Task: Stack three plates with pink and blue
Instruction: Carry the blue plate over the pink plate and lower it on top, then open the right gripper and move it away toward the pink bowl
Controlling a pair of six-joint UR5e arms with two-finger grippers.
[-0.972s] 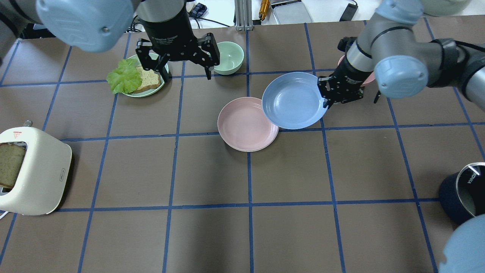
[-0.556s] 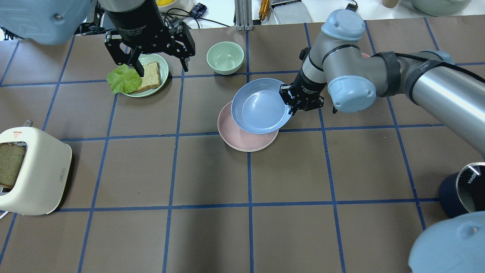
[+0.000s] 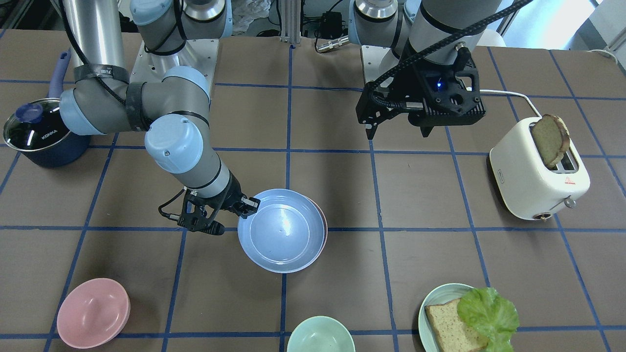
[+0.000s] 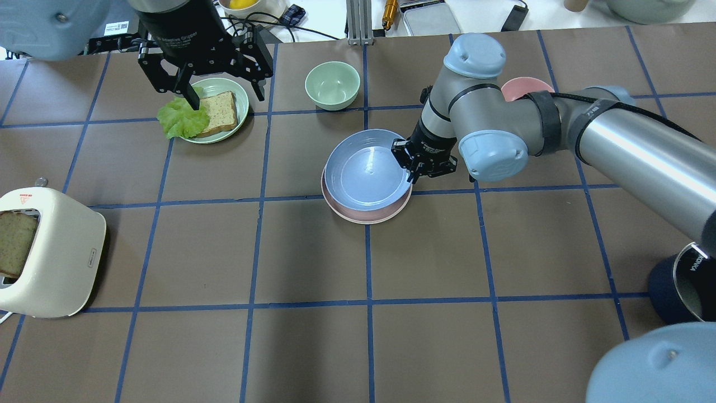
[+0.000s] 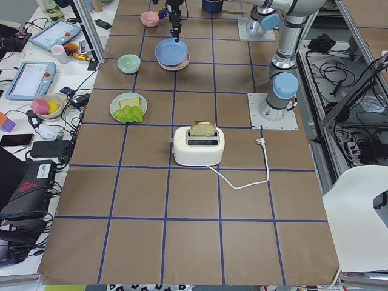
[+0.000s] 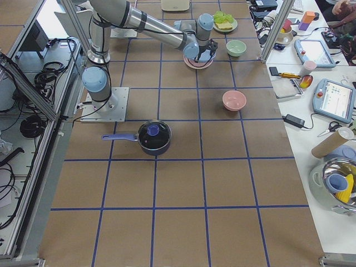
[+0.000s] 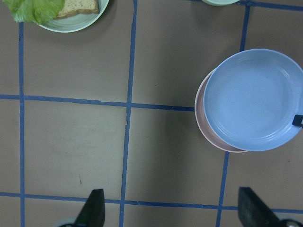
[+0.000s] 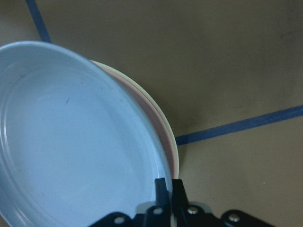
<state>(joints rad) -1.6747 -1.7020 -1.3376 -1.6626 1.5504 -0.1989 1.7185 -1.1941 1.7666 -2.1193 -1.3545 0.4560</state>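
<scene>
Left gripper (image 4: 227,101): fingers spread wide, gripping nothing; it hangs above bare table, away from the green plate (image 4: 244,112) of bread and lettuce.
Pink plate (image 4: 358,217): flat on the table (image 4: 313,257) near its middle, mostly covered.
Blue plate (image 4: 363,170): over the pink plate, shifted slightly to the far side — whether it rests fully there, I cannot tell.
Right gripper (image 4: 411,170): pinching the blue plate's right rim — one finger on each side.
</scene>
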